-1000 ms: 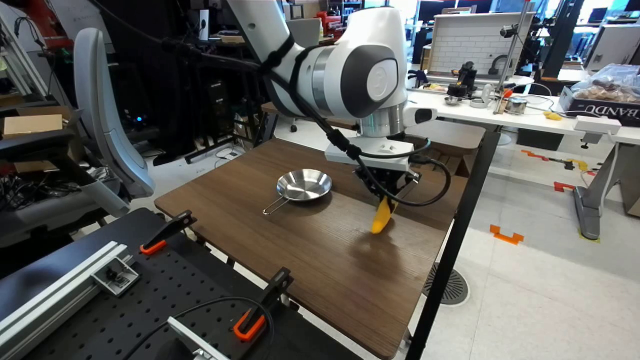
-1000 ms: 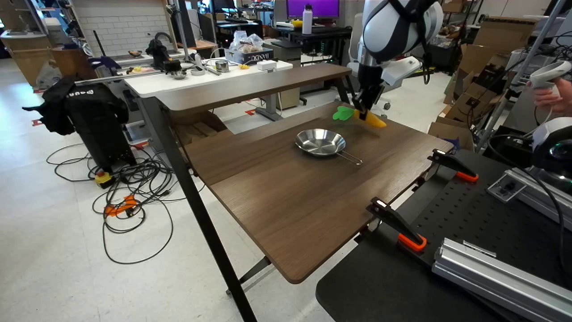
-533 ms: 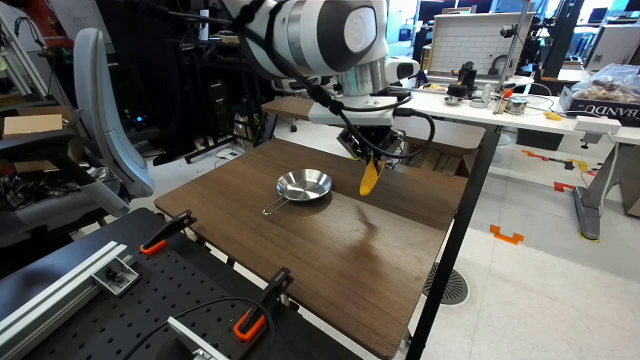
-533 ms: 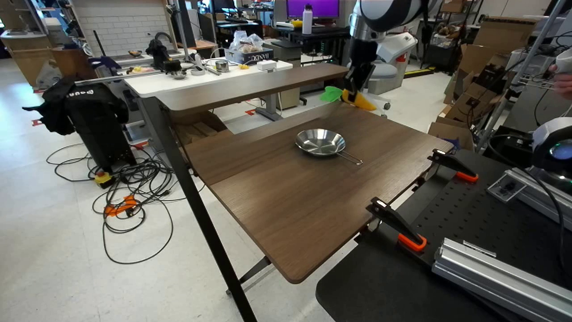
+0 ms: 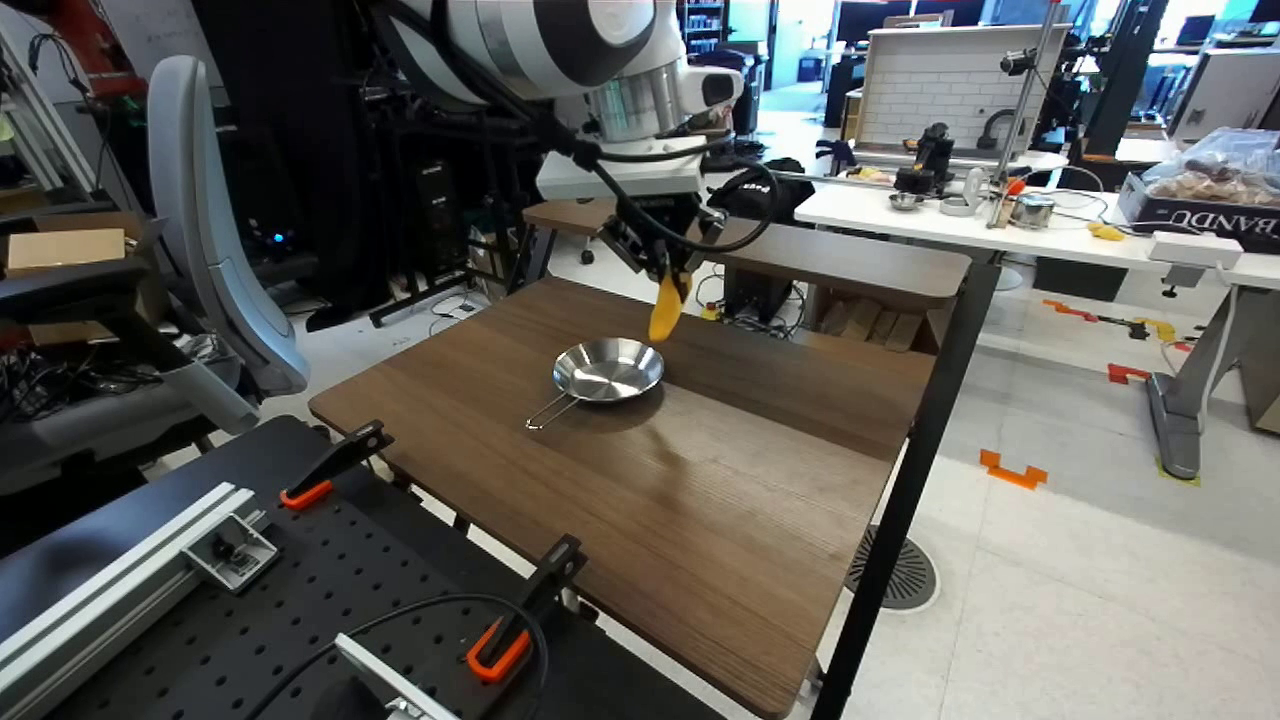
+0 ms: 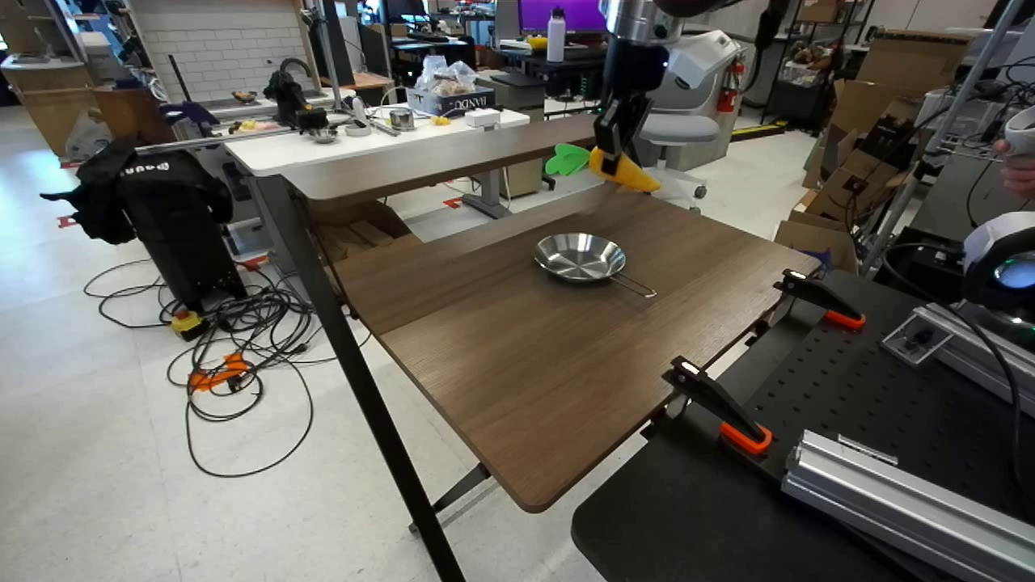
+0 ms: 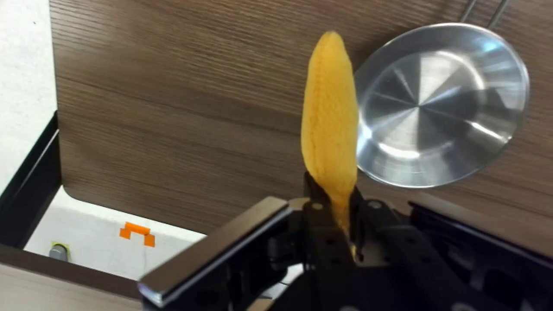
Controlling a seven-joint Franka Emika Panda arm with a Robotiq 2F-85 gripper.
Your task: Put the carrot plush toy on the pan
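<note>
My gripper [image 7: 332,190] is shut on the orange-yellow carrot plush toy [image 7: 330,116], squeezing it between both fingers. The carrot toy also shows in both exterior views [image 5: 664,312] [image 6: 629,174], held in the air above the brown table [image 5: 700,560]. Its green leafy tip [image 6: 568,159] shows in an exterior view and is hidden in the wrist view. The shiny silver pan [image 7: 419,106] rests on the table, its thin handle pointing away from my gripper in the wrist view. The pan also shows in both exterior views [image 5: 608,370] [image 6: 580,257]. The carrot toy is apart from it.
A raised wooden shelf [image 6: 453,158] runs behind the table. Black clamps with orange handles [image 5: 500,645] [image 6: 745,436] grip the near table edge beside a black perforated board [image 5: 330,620]. A grey chair [image 5: 200,240] stands at the side. A person's hand holds a controller [image 6: 1023,133].
My gripper has lifted the carrot toy off the table area and carried it sideways toward the pan, leftward in both exterior views. The pan has not moved.
</note>
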